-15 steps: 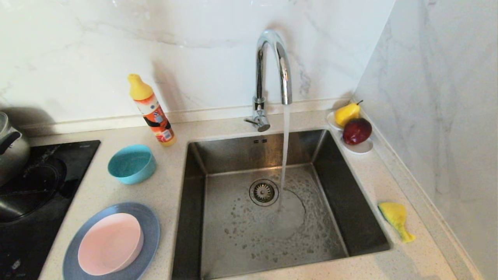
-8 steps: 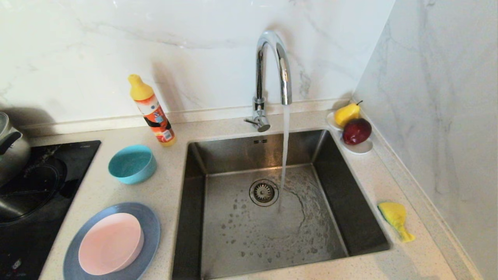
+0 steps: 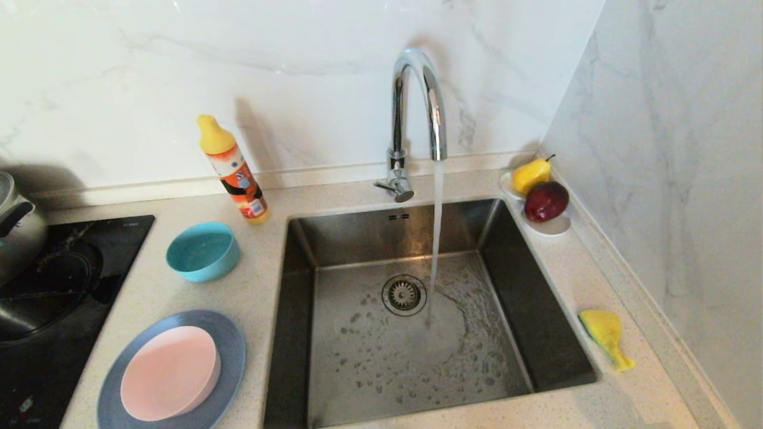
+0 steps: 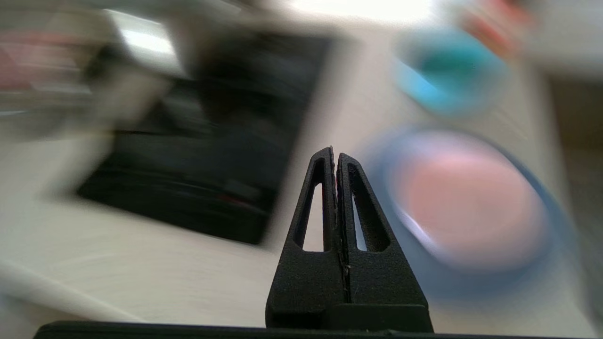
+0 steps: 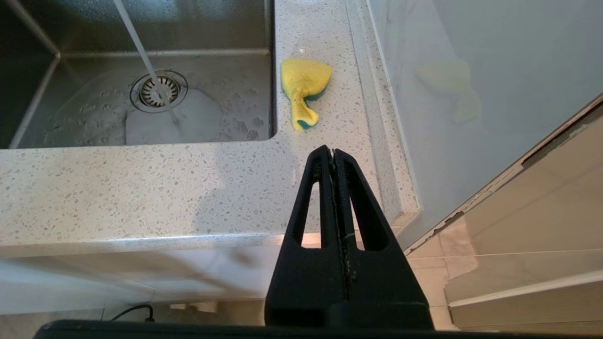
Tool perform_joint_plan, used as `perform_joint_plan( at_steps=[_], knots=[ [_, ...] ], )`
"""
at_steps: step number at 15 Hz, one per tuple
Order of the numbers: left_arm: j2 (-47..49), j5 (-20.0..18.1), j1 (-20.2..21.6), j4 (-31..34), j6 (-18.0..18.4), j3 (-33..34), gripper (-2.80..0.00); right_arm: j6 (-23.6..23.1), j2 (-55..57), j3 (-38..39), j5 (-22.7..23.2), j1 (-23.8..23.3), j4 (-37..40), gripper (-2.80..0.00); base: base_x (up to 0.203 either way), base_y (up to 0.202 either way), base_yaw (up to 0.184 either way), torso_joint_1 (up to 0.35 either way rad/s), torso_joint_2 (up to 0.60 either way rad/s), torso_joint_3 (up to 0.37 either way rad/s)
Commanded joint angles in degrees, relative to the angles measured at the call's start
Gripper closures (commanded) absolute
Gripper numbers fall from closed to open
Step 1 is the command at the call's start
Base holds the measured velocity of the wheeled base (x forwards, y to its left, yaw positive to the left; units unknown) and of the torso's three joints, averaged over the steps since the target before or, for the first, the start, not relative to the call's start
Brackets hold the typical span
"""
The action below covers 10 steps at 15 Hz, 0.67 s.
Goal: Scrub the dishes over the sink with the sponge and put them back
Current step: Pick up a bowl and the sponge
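On the counter left of the sink, a pale pink bowl rests on a grey-blue plate, and a teal bowl stands behind them. The yellow sponge lies on the counter right of the sink. Neither arm shows in the head view. My left gripper is shut and empty, hanging back from the counter beside the plate with its pink bowl and the teal bowl. My right gripper is shut and empty, off the counter's front edge, short of the sponge.
Water runs from the chrome tap onto the sink floor near the drain strainer. An orange bottle stands behind the teal bowl. A saucer holds a pear and an apple. A black hob with a pot lies at the left.
In the head view the dishes, sponge and bottle lie as before; only the water pattern on the sink floor shifts.
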Motion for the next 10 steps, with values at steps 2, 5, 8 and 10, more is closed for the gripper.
perform_joint_plan(
  at_steps=[2, 5, 8, 10],
  knots=[
    [-3.1, -18.6, 0.0, 1.1, -0.2, 3.4, 0.00, 0.0, 0.0, 0.0, 0.0, 0.0, 0.1, 0.00, 0.000, 0.000, 0.000, 0.000, 0.00, 0.000],
    [-3.1, -23.6, 0.0, 9.3, -0.2, 3.0, 0.00, 0.0, 0.0, 0.0, 0.0, 0.1, 0.0, 0.00, 0.000, 0.000, 0.000, 0.000, 0.00, 0.000],
    [-3.1, -23.6, 0.0, 7.9, -0.6, 3.3, 0.00, 0.0, 0.0, 0.0, 0.0, 0.0, 0.0, 0.00, 0.000, 0.000, 0.000, 0.000, 0.00, 0.000],
    [-3.1, -23.6, 0.0, 6.5, -0.6, 3.7, 0.00, -0.2, -0.1, 0.0, 0.0, 0.0, -0.1, 0.00, 0.000, 0.000, 0.000, 0.000, 0.00, 0.000]
  ],
)
